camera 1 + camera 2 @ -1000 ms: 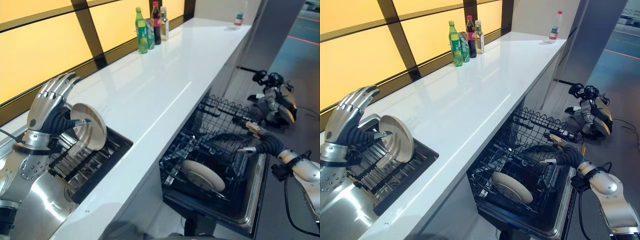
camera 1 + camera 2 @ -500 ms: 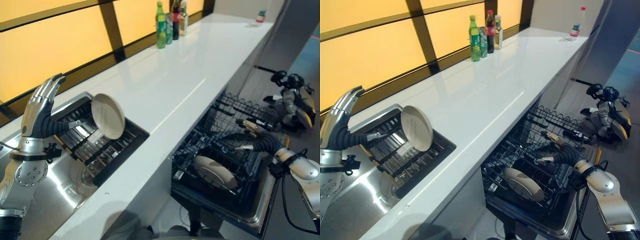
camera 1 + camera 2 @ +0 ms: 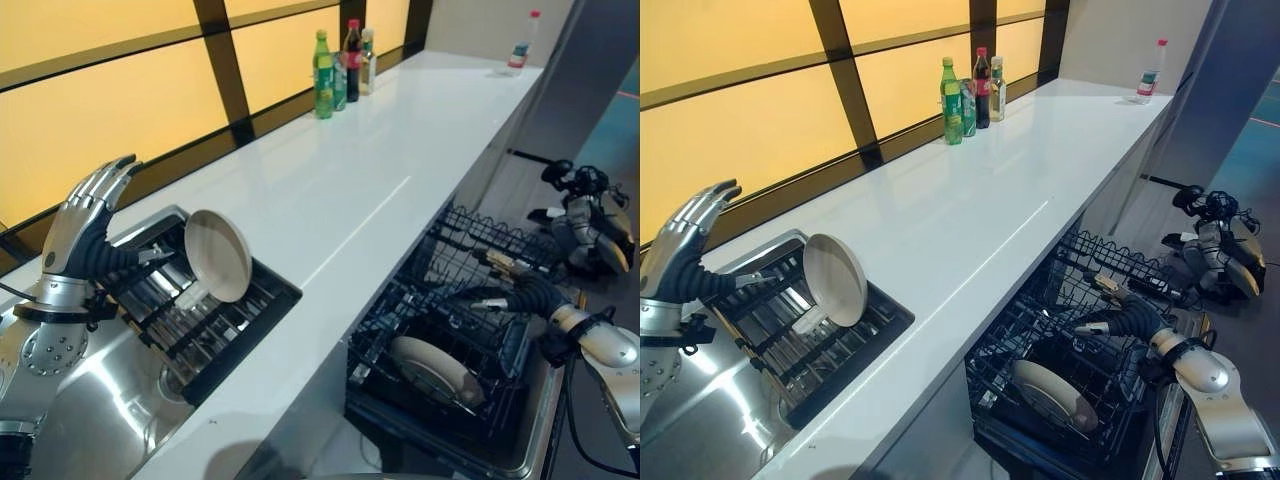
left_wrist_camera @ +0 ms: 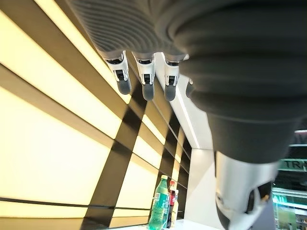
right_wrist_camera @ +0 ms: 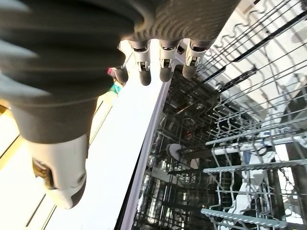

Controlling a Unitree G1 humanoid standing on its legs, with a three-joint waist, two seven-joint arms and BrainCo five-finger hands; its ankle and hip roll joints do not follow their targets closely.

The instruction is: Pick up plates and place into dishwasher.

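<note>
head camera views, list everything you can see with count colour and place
plate in drying rack: 1, white, standing on edge in the black rack set in the steel sink
plate in dishwasher: 1, white, in the black wire dishwasher rack
counter: 1, white, long
bottles by window: several, green, dark and clear, far end of the counter
bottle at far corner: 1, clear
left hand: open, raised beside the rack plate
right hand: open, over the dishwasher rack
</note>
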